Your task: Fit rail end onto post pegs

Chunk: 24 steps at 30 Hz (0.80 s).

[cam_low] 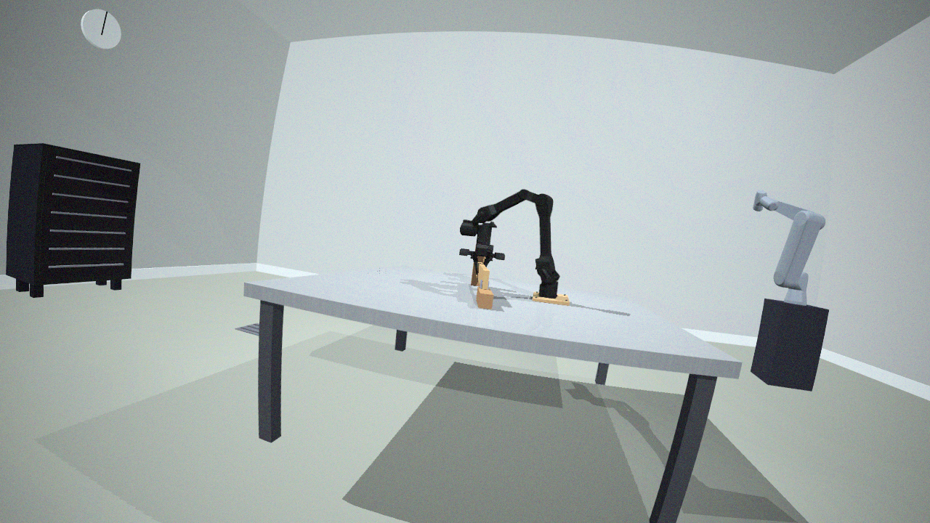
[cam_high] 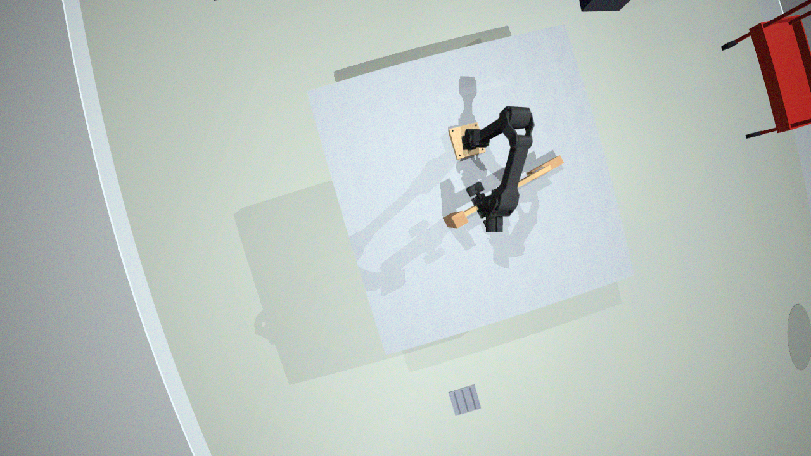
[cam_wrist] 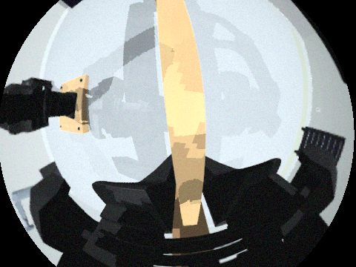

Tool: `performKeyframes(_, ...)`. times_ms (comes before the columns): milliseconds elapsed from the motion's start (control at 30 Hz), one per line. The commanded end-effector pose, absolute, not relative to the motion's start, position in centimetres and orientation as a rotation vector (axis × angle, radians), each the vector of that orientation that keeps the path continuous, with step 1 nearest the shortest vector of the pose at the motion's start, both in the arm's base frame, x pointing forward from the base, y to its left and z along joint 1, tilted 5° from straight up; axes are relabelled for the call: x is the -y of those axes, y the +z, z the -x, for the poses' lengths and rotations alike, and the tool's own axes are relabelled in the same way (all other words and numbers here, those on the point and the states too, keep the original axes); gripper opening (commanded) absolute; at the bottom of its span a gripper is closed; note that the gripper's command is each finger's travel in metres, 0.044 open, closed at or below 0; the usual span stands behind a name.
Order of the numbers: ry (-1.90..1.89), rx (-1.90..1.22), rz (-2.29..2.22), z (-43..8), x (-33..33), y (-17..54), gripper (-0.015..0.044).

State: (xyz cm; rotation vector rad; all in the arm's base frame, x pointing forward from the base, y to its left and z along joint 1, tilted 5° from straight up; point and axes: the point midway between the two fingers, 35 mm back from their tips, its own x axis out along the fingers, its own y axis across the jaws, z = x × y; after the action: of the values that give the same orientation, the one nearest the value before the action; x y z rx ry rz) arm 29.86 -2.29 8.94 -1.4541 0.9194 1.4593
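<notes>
Footboard block (cam_high: 557,161) (cam_low: 484,299) stood low on the table (cam_high: 396,170) (cam_low: 364,307) (cam_wrist: 259,157), with the far end of the bed rail (cam_high: 535,175) (cam_low: 483,278) (cam_wrist: 185,104) at it; the bracket there was too small for me to make out, so I could not tell how the wood sat in it. My gripper (cam_high: 481,208) (cam_low: 481,266) (cam_wrist: 183,154) was closed to a narrow gap, one finger on either side of the rail, gripping it close to the wooden post (cam_high: 455,220) (cam_low: 474,274) (cam_wrist: 200,231). I could not see the pegs or tell whether the rail's end touched the post. My arm (cam_high: 514,164) (cam_low: 545,230) (cam_wrist: 22,105) rose from its base plate (cam_high: 454,135) (cam_low: 562,301) (cam_wrist: 82,81) beside the rail, bent over at the elbow and reached across, with my wrist above the rail and my fingers pointing down.
</notes>
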Motion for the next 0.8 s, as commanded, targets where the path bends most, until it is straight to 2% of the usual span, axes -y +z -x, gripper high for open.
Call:
performKeyframes(0, 1.452, -0.916, 1.459, -30.09, 2.55, 9.14, 0.0000)
performKeyframes(767, 1.452, -0.916, 1.459, -30.36, 3.22, 9.08, 0.0000)
